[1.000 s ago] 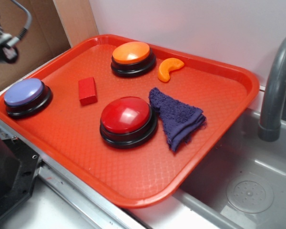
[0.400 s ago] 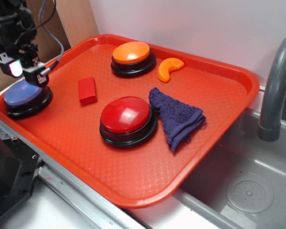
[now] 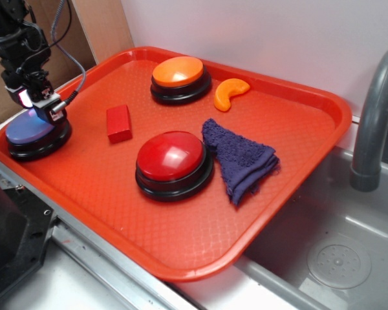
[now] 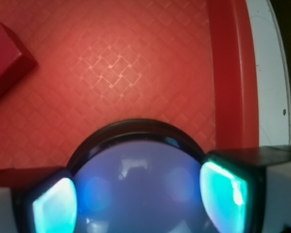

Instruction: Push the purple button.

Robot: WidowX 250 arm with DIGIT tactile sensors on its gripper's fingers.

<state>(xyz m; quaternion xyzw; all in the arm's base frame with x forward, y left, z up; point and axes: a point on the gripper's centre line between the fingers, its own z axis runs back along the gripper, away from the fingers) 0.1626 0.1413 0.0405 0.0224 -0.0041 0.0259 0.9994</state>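
The purple button (image 3: pixel 27 129) sits at the near-left corner of the red tray (image 3: pixel 200 245). The tool (image 3: pixel 40 105) hangs on its dome, fingers spread wide astride the top, holding nothing. The hard, smooth dome likely needs a straight press at its centre. Actual contact is hidden; the wrist view crops the dome.
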